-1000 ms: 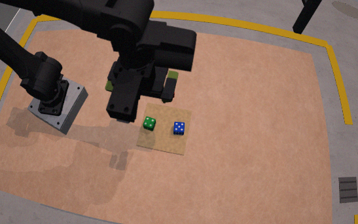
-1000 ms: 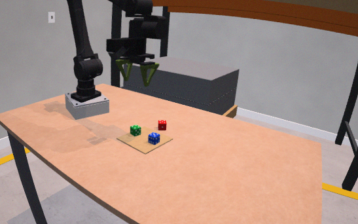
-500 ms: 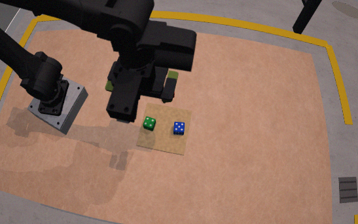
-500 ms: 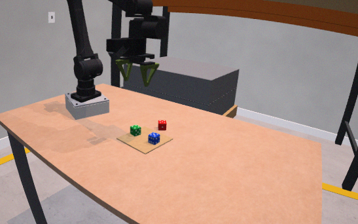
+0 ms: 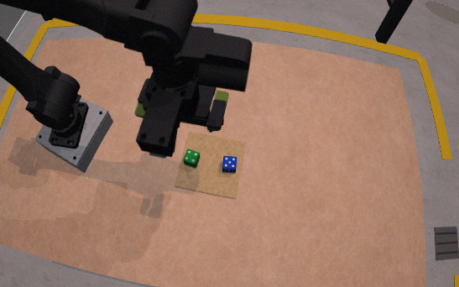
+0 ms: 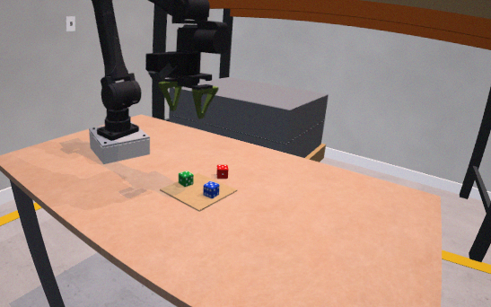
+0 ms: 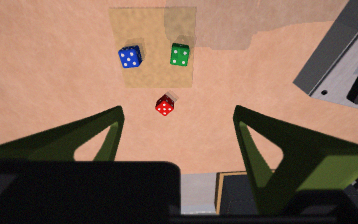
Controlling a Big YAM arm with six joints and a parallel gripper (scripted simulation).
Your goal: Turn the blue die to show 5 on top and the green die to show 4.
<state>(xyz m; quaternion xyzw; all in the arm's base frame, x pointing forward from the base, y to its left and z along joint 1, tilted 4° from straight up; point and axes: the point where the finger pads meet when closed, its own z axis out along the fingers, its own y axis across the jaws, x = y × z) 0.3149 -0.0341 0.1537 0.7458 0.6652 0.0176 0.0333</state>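
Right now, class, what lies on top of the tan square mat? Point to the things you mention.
On the tan mat (image 5: 211, 185) (image 6: 199, 202) (image 7: 155, 75) sit the green die (image 5: 191, 158) (image 6: 186, 179) (image 7: 180, 55), four up, and the blue die (image 5: 229, 164) (image 6: 211, 189) (image 7: 130, 57), five up. The dice cover the patches beneath them, so those stay unseen.
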